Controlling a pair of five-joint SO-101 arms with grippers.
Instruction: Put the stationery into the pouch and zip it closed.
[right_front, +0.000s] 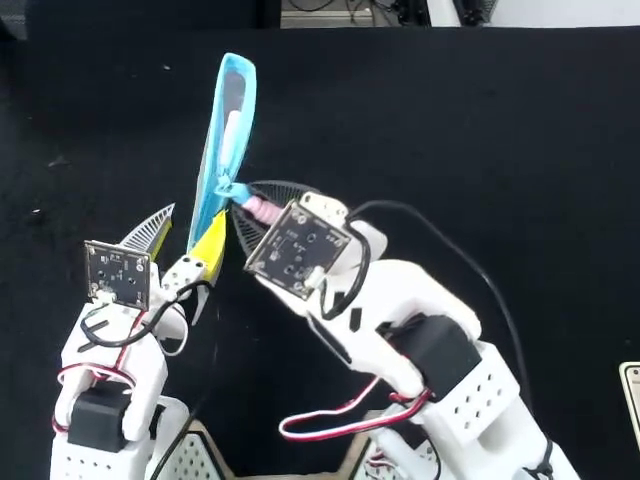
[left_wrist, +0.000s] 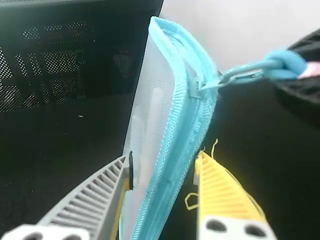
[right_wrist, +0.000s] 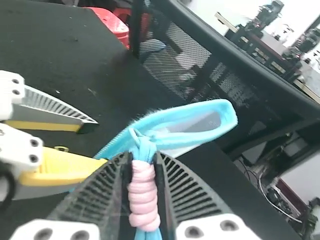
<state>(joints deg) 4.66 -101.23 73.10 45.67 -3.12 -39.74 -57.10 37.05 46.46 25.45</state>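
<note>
High view shows the left gripper (right_front: 190, 235) part open around the upright blue pouch (right_front: 228, 120) at its six o'clock end, probably to steady it, while the right gripper (right_front: 258, 205) at five o'clock clamps the pink zipper pull (right_wrist: 143, 195) for closing.

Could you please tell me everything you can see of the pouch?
The pouch is slim and flat, with pale see-through mesh sides and a light blue zip round its edge. It stands on edge, between the part-open grey and yellow fingers of the left gripper. Pale long shapes show through the mesh. The right gripper is shut on the pink coiled cord, joined by a blue loop to its zip pull. How far the zip is closed is unclear.
</note>
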